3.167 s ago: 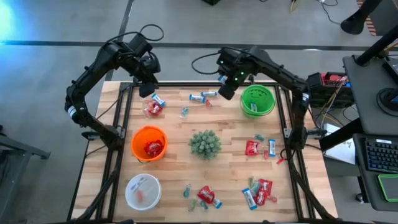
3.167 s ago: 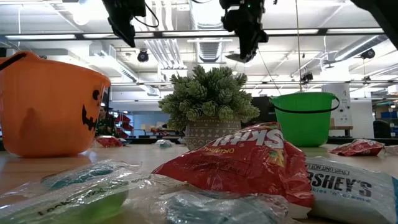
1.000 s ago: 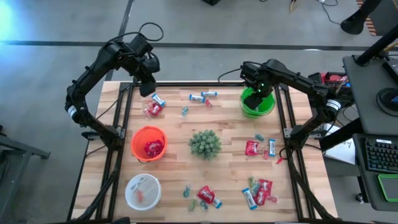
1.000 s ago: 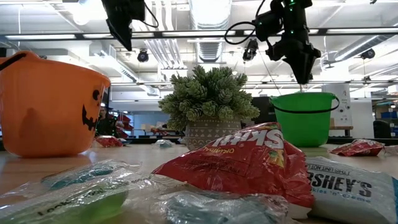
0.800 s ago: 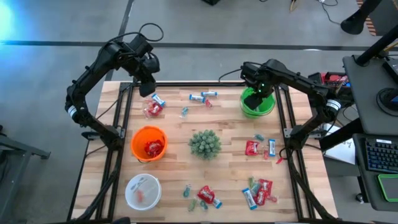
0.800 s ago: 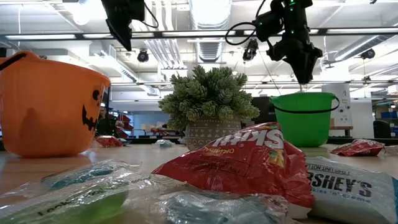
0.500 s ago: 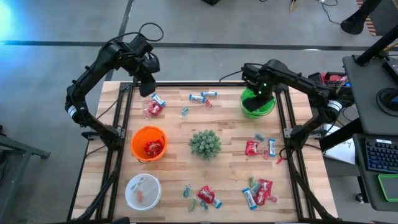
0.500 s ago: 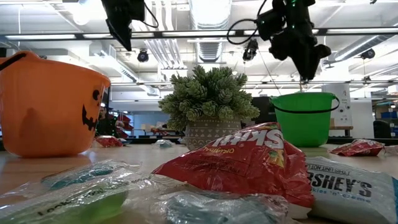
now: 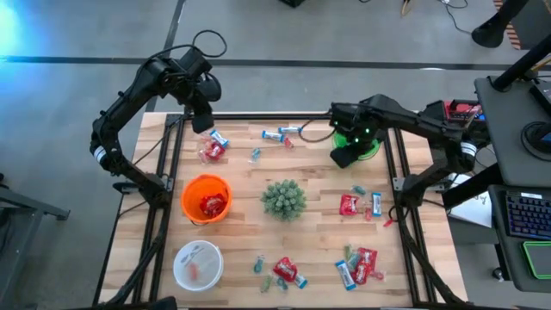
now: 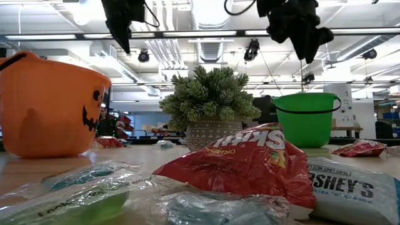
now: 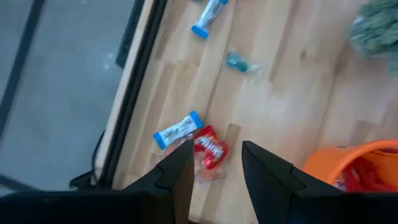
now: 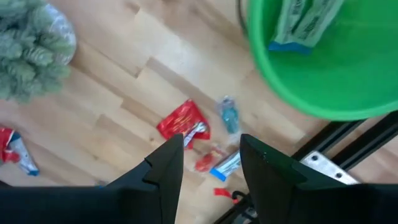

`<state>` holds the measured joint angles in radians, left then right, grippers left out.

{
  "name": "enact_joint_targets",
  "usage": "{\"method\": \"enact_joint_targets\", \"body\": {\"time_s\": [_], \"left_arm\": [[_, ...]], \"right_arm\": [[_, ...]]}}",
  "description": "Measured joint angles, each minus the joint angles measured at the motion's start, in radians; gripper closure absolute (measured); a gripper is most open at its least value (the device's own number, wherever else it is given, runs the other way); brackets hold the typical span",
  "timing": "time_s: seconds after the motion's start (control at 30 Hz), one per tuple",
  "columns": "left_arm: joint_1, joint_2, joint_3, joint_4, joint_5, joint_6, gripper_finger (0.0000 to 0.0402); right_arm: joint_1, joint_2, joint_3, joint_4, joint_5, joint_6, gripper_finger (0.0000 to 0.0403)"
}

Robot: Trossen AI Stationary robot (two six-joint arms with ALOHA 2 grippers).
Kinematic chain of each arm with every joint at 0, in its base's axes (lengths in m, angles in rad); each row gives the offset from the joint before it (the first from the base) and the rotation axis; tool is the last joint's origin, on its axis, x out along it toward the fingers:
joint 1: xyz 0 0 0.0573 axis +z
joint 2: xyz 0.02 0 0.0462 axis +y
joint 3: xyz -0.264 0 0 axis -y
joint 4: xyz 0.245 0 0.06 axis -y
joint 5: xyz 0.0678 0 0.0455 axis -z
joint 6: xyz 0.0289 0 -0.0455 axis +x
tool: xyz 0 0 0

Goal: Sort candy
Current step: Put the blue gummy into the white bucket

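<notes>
Candy lies in loose groups on the wooden table: a red packet point(image 11: 210, 151) and a blue-and-white bar point(image 11: 177, 130) at the far left, bars point(image 9: 280, 133) at the far middle, and more at the right point(image 9: 362, 204) and near the front edge point(image 9: 280, 271). My left gripper point(image 9: 200, 120) point(image 11: 214, 163) hangs open above the far-left pair. My right gripper point(image 9: 342, 158) point(image 12: 208, 163) hangs open beside the green bowl point(image 9: 372, 139), on its near left side, with nothing between its fingers. A blue-and-white bar point(image 12: 305, 22) lies inside the green bowl point(image 12: 323, 81).
A spiky green plant point(image 9: 283, 199) stands at the table's middle. An orange bucket point(image 9: 186, 195) with red packets in it stands left of the plant. A white bowl point(image 9: 178, 258) sits at the near left. A black frame rail point(image 9: 392, 172) runs along the right side.
My right gripper has left its place over the green bowl, going up and toward the table's near and left, and it has turned at the wrist. It now hangs beside the bowl's near left rim. The candy has stayed where it was.
</notes>
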<state>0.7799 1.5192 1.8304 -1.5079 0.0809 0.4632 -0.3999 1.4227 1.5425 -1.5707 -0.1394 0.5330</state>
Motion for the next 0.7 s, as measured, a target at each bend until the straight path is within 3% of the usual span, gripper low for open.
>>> {"method": "enact_joint_targets", "body": {"time_s": [0.33,0.7], "left_arm": [[0.000,0.000,0.000,0.000,-0.019,-0.031,0.0285],[0.000,0.000,0.000,0.000,-0.019,-0.084,0.0285]], "right_arm": [[0.189,-0.002,-0.001,0.000,0.000,0.144,0.0272],[0.384,-0.001,-0.001,0.009,0.001,0.475,0.0270]]}}
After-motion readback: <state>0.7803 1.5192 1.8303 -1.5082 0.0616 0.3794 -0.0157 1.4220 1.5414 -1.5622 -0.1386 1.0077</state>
